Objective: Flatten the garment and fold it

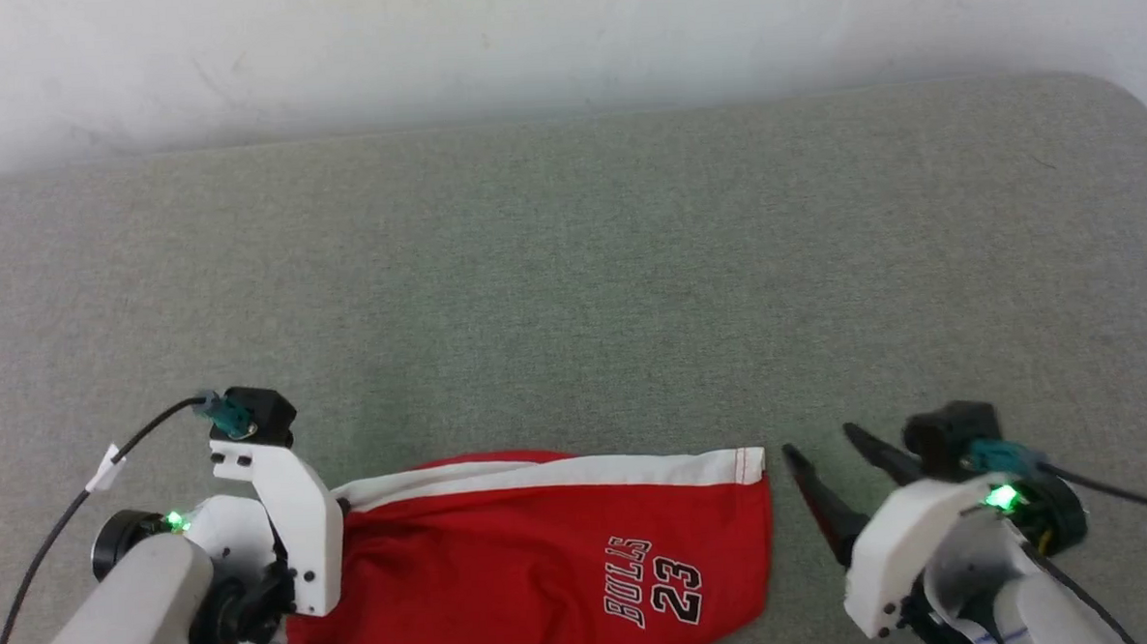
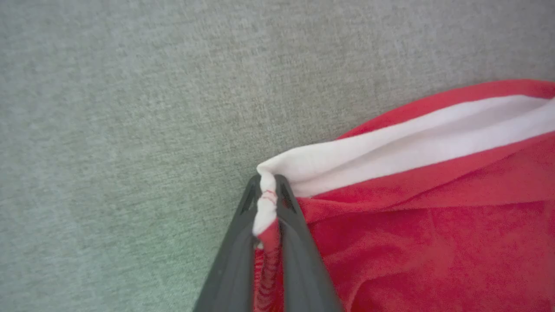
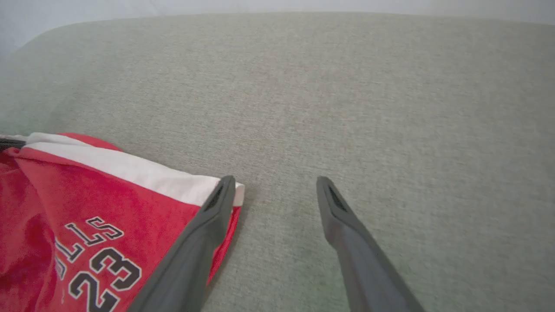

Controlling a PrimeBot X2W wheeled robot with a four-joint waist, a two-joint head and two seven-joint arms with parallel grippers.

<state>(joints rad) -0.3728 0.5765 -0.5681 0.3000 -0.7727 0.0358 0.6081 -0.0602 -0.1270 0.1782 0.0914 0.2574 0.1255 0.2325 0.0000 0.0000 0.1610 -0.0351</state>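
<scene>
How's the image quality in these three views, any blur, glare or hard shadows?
Head view: soft, even light, no harsh shadows; the wall is washed out. Left wrist view: slightly soft, yet the garment pinched in the left end effector reads clearly. Right wrist view: the right end effector blurs toward the bottom edge.

Right arm (image 1: 1051,619): white bracket (image 1: 893,550) with black screws; above the bracket, black camera block (image 1: 951,436), teal plug (image 1: 1001,458), black cable (image 1: 1113,494); beside it, green light (image 1: 1003,498); right gripper (image 1: 819,439), two dark tapered fingers (image 1: 819,505).

Grey-green fabric surface (image 1: 571,264), red shorts (image 1: 546,575) (rumpled) near front edge
</scene>
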